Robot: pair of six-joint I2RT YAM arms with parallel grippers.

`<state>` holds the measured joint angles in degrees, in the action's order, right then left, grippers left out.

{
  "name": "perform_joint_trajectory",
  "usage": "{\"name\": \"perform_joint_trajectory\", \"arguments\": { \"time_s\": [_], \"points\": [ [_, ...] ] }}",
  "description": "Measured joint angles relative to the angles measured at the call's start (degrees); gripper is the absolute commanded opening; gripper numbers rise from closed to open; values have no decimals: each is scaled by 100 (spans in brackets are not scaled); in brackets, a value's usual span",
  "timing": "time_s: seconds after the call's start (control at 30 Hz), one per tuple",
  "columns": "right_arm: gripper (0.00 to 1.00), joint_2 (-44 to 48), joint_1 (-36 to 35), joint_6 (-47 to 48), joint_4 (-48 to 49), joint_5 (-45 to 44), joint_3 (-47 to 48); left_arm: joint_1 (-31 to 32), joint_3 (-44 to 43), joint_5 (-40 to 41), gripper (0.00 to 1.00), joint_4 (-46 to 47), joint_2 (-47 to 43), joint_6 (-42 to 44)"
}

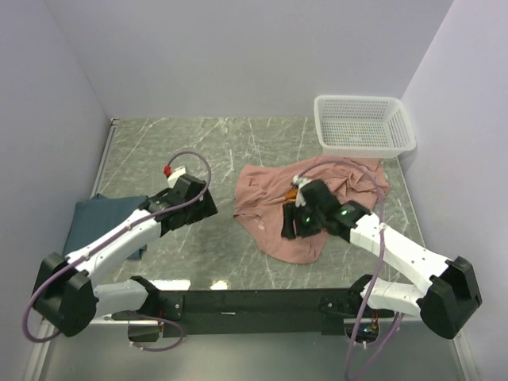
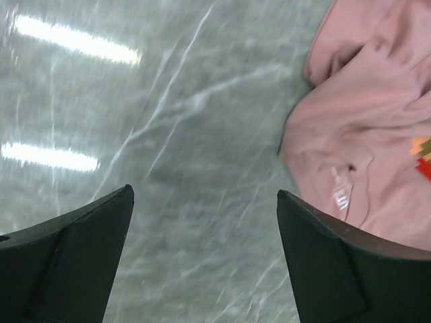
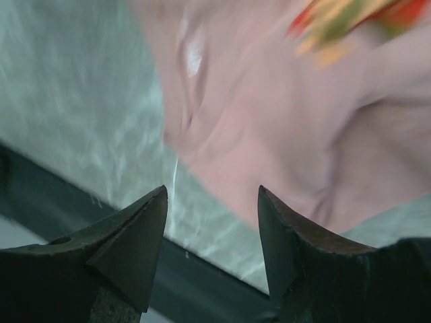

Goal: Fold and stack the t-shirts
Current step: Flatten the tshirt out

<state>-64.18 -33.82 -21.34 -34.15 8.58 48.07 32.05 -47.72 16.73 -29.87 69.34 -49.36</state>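
Observation:
The salmon-pink t-shirt (image 1: 274, 198) lies crumpled on the marble table, right of centre. It also shows in the left wrist view (image 2: 363, 128) and in the right wrist view (image 3: 283, 114), with a small orange-red print. The teal-blue t-shirt (image 1: 95, 218) lies folded at the left edge, partly under my left arm. My left gripper (image 1: 208, 208) is open and empty over bare marble, just left of the pink shirt; its jaws (image 2: 205, 195) stand wide apart. My right gripper (image 1: 290, 226) is open and empty above the pink shirt's near part; in the right wrist view (image 3: 213, 192) its jaws stand apart.
A white plastic mesh basket (image 1: 363, 125) stands at the back right, close to the pink shirt's far edge. The black front rail (image 1: 254, 302) runs along the table's near edge. Grey walls close in on the left, back and right.

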Motion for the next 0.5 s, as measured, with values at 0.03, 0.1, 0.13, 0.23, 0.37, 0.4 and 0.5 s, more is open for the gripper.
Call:
{"name": "perform_joint_trajectory", "arguments": {
  "time_s": [0.03,0.1,0.13,0.23,0.37,0.4,0.5],
  "points": [
    [63,-13,-273,-59,4,15,-168,35,122,-11,93,-105,-136,-103],
    [64,-118,-686,-181,-17,20,-420,55,282,-15,93,-249,-374,-238],
    [64,-201,-831,-225,-26,7,-485,55,341,-13,93,-291,-496,-291],
    [64,-573,-1241,-330,17,-203,-522,55,400,24,93,-393,-782,-404],
    [64,-1259,-1727,-376,66,-560,-398,50,400,339,92,-485,-951,-442],
    [64,-1480,-1818,-374,59,-669,-302,33,400,474,92,-533,-984,-433],
    [63,-2061,-2017,-363,57,-968,4,-225,391,750,92,-557,-1134,-205]
  ]
}}
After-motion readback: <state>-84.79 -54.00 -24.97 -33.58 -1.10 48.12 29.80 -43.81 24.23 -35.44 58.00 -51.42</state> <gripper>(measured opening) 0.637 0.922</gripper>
